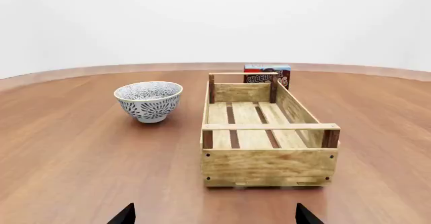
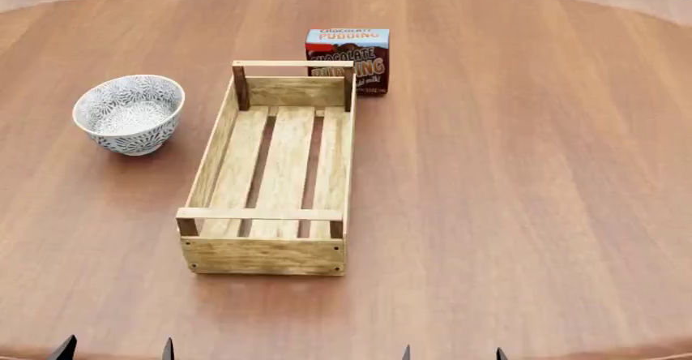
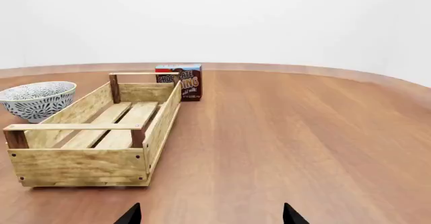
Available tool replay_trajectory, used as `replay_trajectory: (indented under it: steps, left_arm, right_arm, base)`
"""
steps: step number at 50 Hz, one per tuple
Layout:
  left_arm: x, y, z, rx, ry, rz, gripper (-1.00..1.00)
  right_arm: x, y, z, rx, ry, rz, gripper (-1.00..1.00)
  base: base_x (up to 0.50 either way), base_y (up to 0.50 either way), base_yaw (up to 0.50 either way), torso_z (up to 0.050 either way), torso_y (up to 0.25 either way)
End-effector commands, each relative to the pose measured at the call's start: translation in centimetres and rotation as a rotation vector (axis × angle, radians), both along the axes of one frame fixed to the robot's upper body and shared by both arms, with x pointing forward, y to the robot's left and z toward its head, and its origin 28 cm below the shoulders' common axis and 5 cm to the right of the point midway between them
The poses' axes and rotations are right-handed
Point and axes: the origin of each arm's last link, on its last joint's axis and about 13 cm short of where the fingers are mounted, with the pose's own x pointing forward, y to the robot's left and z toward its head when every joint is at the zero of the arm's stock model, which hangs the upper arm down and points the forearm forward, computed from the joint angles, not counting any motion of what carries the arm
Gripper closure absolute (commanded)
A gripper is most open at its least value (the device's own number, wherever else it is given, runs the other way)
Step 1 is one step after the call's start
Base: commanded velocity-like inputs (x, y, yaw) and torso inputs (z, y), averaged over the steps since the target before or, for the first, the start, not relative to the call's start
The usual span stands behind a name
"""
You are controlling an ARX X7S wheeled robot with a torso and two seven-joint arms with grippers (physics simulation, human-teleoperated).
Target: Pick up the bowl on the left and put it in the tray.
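Since the bowl [image 2: 129, 113] sits upright on the table left of the tray [image 2: 275, 169], untouched, and both grippers, left gripper [image 2: 113, 349] and right gripper [image 2: 451, 352], show spread, empty fingertips, I'd worry a rim pinch slips or clips the tray wall.

The bowl [image 2: 129, 114] is white, covered inside and out with a grey-blue floral pattern. The tray [image 2: 275, 175] is light, yellowish wood with visible grain, its corner posts dark reddish brown. The chocolate pudding box [image 2: 348, 57] is dark brown with a red band and a pale blue top edge, lettered in light print. The desk [image 2: 519, 173] is warm reddish-brown wood with fine streaked grain. The wall [image 1: 215, 22] behind is plain white.
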Motion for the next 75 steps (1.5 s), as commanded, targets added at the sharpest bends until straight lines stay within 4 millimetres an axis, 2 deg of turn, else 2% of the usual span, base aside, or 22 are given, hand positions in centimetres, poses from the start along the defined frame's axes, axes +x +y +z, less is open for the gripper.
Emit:
replay_trajectory:
  steps: [1, 17, 25, 30, 44, 75]
  left_arm:
    - [0.01, 0.0, -0.02, 0.0, 0.0, 0.0, -1.0]
    - [-0.08, 0.03, 0.1, -0.011, -0.01, 0.0, -1.0]
    - [0.06, -0.21, 0.23, 0.071, 0.024, 0.035, -1.0]
    - [0.01, -0.22, 0.12, 0.071, 0.029, 0.029, -1.0]
    - [-0.09, -0.34, 0.06, 0.103, 0.044, 0.036, -1.0]
    - [-0.05, -0.52, -0.04, 0.091, 0.035, 0.022, -1.0]
  right_arm:
    - [0.01, 0.01, -0.05, 0.0, 0.0, 0.0, -1.0]
    - [0.02, -0.03, 0.06, 0.011, -0.003, 0.002, -1.0]
    - [-0.27, -0.13, 0.86, -0.017, -0.037, 0.02, -1.0]
    - [-0.33, -0.12, 0.52, -0.028, -0.031, 0.018, -1.0]
    - [-0.41, -0.28, 0.45, 0.055, 0.0, 0.041, -1.0]
    - [-0.34, -0.33, 0.4, 0.078, 0.017, 0.038, -1.0]
  base:
    - [0.0, 0.0, 0.0, 0.0, 0.0]
    - [0.0, 0.0, 0.0, 0.0, 0.0]
    - [0.0, 0.0, 0.0, 0.0, 0.0]
    - [0.0, 0.0, 0.0, 0.0, 0.0]
    - [0.0, 0.5, 0.0, 0.0, 0.0]
    - [0.0, 0.5, 0.0, 0.0, 0.0]
